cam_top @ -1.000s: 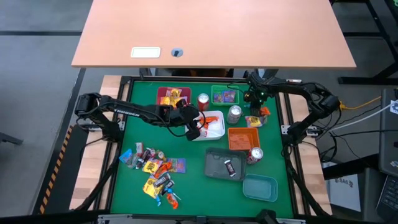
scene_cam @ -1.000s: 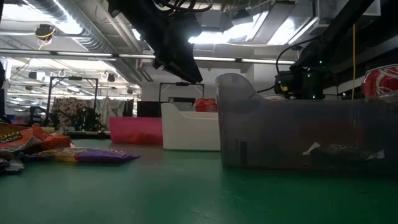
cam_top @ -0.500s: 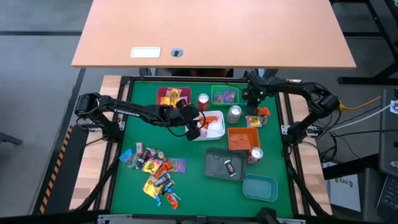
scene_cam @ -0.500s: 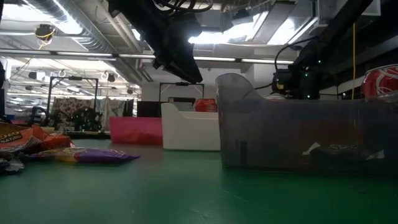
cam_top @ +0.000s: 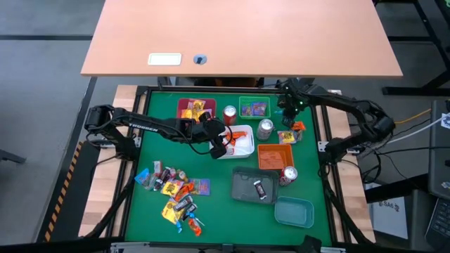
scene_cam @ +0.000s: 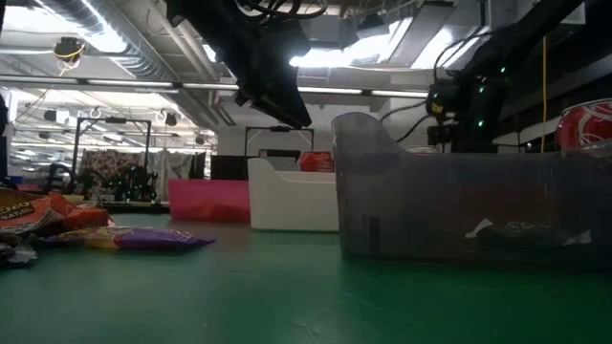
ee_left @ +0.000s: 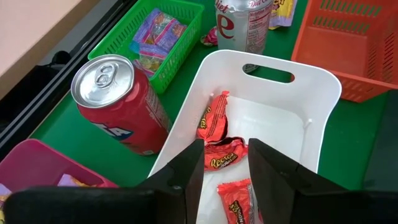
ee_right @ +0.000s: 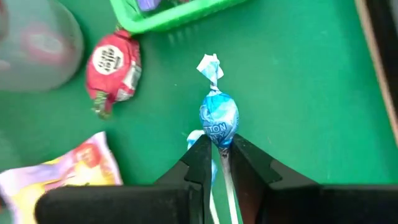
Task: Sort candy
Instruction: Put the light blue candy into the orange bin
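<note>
1. My landmark is the white tray (cam_top: 241,143), which stands near the middle of the green table (cam_top: 144,151).
2. My left hand (ee_left: 225,163) hovers over the near end of the white tray. Its fingers (ee_left: 189,167) stand apart with nothing between them.
3. Directly below that hand I see orange-wrapped candy (ee_left: 221,157) lying flat on the floor of the white tray.
4. A red soda can (ee_left: 121,106) stands upright just beside the white tray's long wall; a silver can (cam_top: 265,128) stands near the tray's far corner.
5. A green tray (cam_top: 254,107) holding purple sweets lies beyond the white tray, past the red can. An orange tray (cam_top: 275,156) lies just beside the white tray on its other side.
6. My right hand (ee_right: 219,149) is well away from the white tray, on the far side of the silver can. Its fingers are pinched on the stick of a blue lollipop (ee_right: 218,117), held above the table.
7. Under that hand a red wrapped sweet (ee_right: 114,70) and a yellow-and-pink packet (ee_right: 62,172) lie on the table.
8. The unsorted candy pile (cam_top: 176,194) lies well apart from the white tray, toward the table's front left.
9. A grey tray (cam_top: 256,185) and a teal tray (cam_top: 294,211) sit farther front.
</note>
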Controlling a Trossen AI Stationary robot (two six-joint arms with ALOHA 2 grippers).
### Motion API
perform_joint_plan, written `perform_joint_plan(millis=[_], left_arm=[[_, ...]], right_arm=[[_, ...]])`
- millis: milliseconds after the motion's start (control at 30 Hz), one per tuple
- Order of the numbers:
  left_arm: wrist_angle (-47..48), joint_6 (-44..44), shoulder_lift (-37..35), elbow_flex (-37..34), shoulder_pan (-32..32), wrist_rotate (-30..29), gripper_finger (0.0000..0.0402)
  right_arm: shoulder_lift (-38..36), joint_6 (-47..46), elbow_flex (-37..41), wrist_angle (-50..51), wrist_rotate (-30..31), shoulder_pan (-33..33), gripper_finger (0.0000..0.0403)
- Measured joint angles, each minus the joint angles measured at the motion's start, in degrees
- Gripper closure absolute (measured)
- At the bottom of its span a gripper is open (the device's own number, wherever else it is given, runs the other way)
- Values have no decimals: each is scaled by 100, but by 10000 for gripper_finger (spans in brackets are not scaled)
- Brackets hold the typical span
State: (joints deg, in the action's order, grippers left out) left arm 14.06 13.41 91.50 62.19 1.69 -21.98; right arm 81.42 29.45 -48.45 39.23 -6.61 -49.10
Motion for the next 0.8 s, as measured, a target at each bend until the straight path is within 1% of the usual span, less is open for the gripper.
perform_joint_plan(millis=[200, 333, 433, 567, 700, 800], left_arm=[[0, -2, 0, 0, -2, 0, 288], [-2, 0, 0, 0, 0, 0, 288], [-7, 0, 0, -2, -2, 0, 288], [-9, 2, 0, -2, 0, -2, 288], [-9, 2, 0, -2, -2, 0, 288], [-7, 2, 0, -2, -2, 0, 288]], right_arm=[[-946, -687, 0, 534, -152, 50, 350], [-1630, -1006, 0, 695, -322, 404, 350], [-2069, -1307, -4, 710, -354, 909, 350], [-2399, -1789, -4, 709, -354, 1747, 349], [-2428, -2339, -4, 709, -351, 2614, 349], [-2386, -2554, -4, 716, -270, 3188, 349]])
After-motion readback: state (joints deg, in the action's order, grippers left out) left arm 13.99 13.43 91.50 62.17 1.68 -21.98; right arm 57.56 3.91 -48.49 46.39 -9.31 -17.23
